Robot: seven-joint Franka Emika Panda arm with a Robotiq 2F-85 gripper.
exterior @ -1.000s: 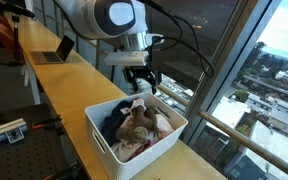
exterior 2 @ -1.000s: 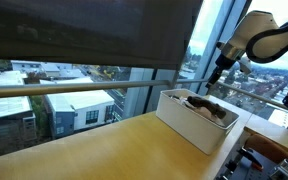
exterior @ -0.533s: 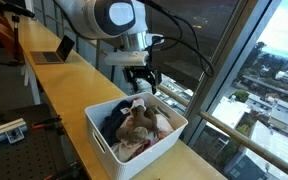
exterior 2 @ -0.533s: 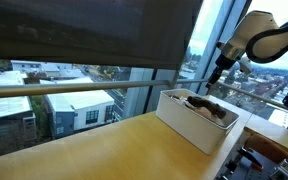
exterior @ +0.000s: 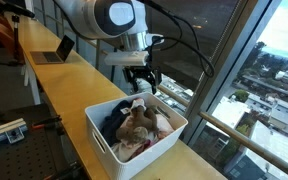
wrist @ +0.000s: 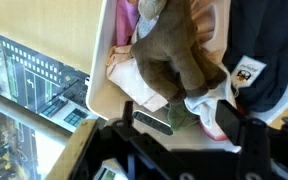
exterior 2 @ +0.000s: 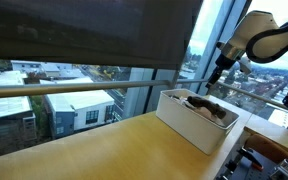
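Tool (exterior: 141, 84) hangs released and empty just above the bin's (exterior: 102, 140) far rim in an exterior view; nothing is lifted yet. Seen from the wrist, a brown plush (wrist: 174, 55) lies on clothes inside the bin (wrist: 102, 60), ungrasped.

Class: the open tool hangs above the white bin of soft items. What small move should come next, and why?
Probably a short straight descent: the tool hangs open and empty above the white bin, and the brown plush toy lies on top of the pile beneath it.
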